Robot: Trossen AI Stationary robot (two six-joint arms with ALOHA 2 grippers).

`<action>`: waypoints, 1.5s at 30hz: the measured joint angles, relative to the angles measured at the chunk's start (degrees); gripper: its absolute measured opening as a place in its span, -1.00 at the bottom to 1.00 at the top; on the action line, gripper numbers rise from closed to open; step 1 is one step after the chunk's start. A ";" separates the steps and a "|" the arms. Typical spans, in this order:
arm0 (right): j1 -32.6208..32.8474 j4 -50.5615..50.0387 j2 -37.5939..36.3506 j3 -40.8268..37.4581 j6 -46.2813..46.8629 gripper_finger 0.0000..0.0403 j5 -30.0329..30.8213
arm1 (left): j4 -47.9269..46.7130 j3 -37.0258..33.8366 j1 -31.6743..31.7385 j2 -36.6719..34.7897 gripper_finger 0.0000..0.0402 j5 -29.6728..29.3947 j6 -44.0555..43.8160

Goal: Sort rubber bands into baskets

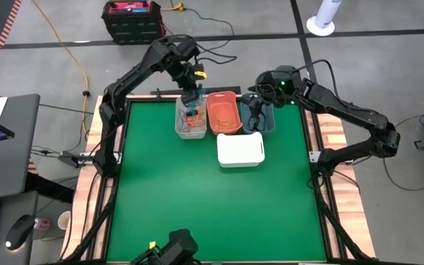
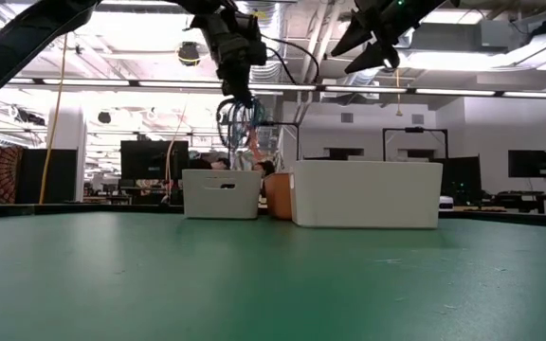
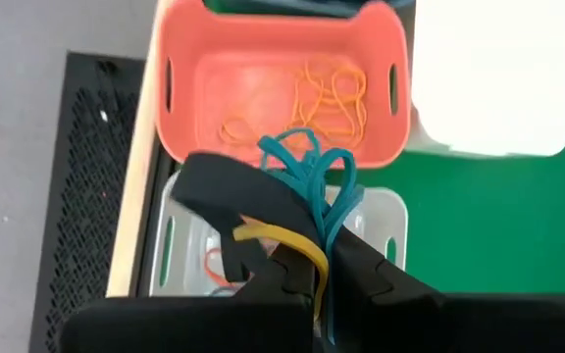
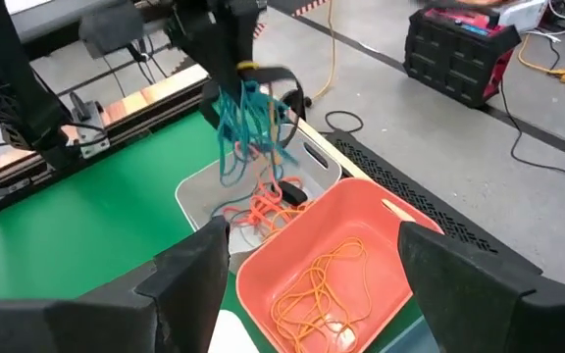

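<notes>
My left gripper hangs above the light grey basket, shut on a bunch of teal rubber bands and one yellow band. More red and orange bands lie in the grey basket. The coral basket beside it holds yellow-orange bands. On its right is the dark slate-blue basket, with my right gripper open and empty above it. The white basket stands nearer the table's middle. My left gripper pinches the teal bands together with the yellow band between its two fingers, coming from above and slanting down. The bands hang below the fingers in slack loops, above the grey basket. A reddish strand trails down from the bunch toward that basket.
The four baskets crowd the far middle of the green table. The wooden table edge and the arm bases flank it. A black crate and cables lie on the floor beyond the far edge.
</notes>
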 joint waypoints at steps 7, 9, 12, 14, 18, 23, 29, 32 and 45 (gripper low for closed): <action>0.07 -1.26 -0.12 0.02 -0.02 0.59 0.02 | 2.27 0.19 0.40 -2.03 -1.00 -1.96 -0.22; 0.07 -1.25 -0.12 0.01 -0.02 0.59 0.03 | 1.39 0.20 0.65 -2.04 -1.00 -2.10 -0.70; 0.05 -1.20 -0.12 0.01 -0.02 0.59 0.06 | -0.55 -0.85 0.75 -1.94 -1.00 -3.03 0.27; 0.05 -1.16 -0.12 0.01 -0.11 0.59 0.07 | -0.60 -3.64 0.75 -2.05 -1.00 -5.57 1.53; 0.05 -1.08 -0.12 0.00 -0.13 0.59 0.07 | 0.22 -9.47 0.71 -1.63 -1.00 -3.45 2.24; 0.05 -0.96 -0.12 0.00 0.04 0.59 0.09 | 1.63 -14.25 -0.15 -1.75 -1.00 -4.16 1.05; 0.05 -0.83 -0.12 0.00 0.07 0.59 0.12 | 3.19 -16.58 -0.50 -1.77 -1.00 -3.62 0.04; 0.06 -0.91 -0.12 0.02 0.48 0.59 0.18 | 4.64 -18.48 -0.04 -1.95 -1.00 -9.32 0.19; 0.05 -0.32 -0.14 0.02 1.53 0.59 0.28 | 2.97 -18.27 1.43 -1.90 -1.00 2.95 -2.83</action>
